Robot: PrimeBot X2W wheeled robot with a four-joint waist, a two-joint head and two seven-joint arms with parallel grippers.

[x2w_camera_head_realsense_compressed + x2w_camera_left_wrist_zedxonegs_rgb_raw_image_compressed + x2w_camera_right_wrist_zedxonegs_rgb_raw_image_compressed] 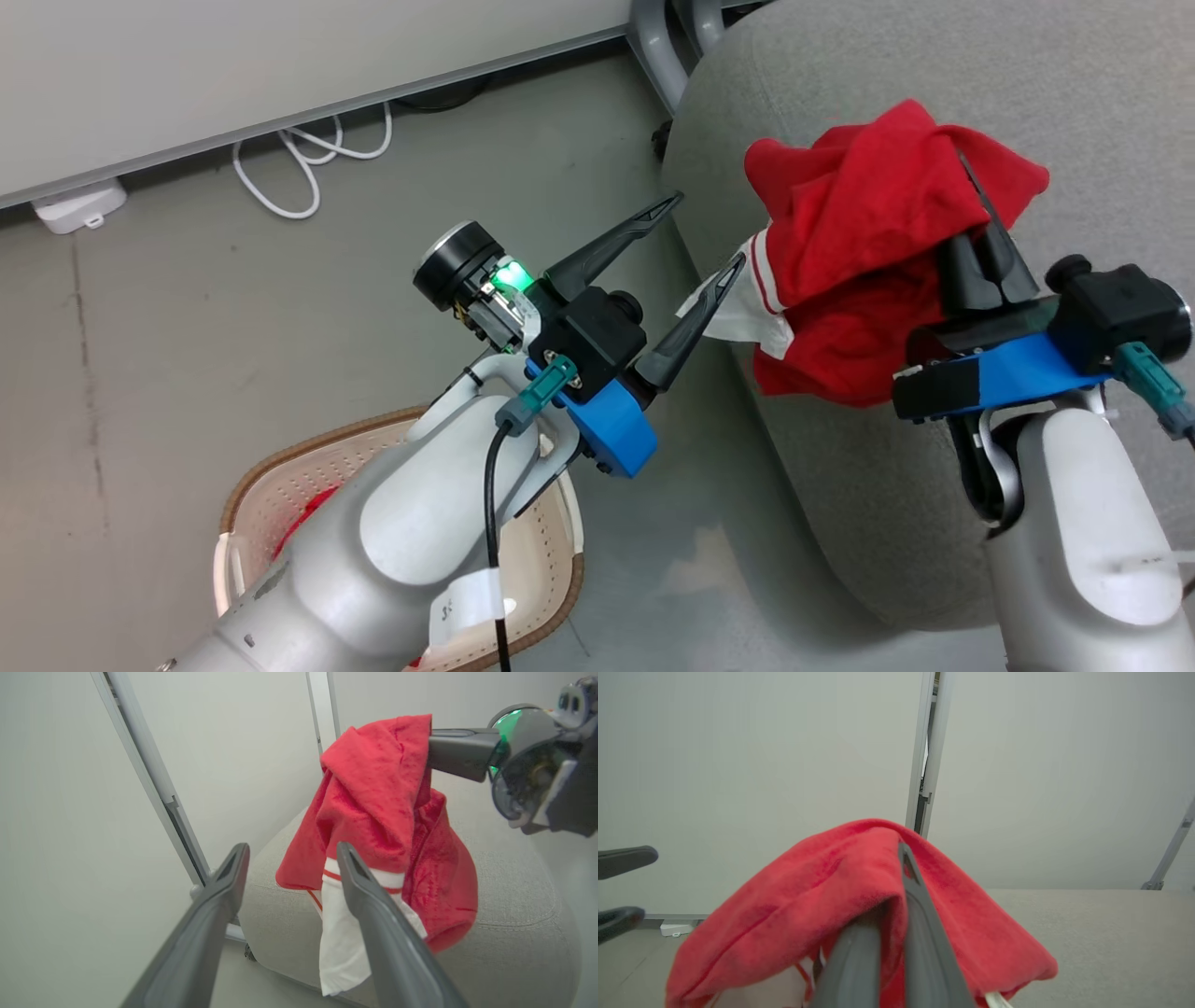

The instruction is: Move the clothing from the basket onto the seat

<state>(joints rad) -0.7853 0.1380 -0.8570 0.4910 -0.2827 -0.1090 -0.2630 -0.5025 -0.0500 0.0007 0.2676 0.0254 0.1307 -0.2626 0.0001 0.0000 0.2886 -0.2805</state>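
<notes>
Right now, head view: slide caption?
Right gripper holds a red garment over the seat; left gripper open beside it.

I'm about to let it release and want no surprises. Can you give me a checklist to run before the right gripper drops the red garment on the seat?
1. Right gripper shut on the red garment: ok.
2. Garment's bulk above the seat: ok.
3. White hem inside the seat's edge: cannot tell.
4. Left gripper open: ok; clear of the hem: cannot tell.
5. Basket emptied: not ok, red fabric inside.
</notes>
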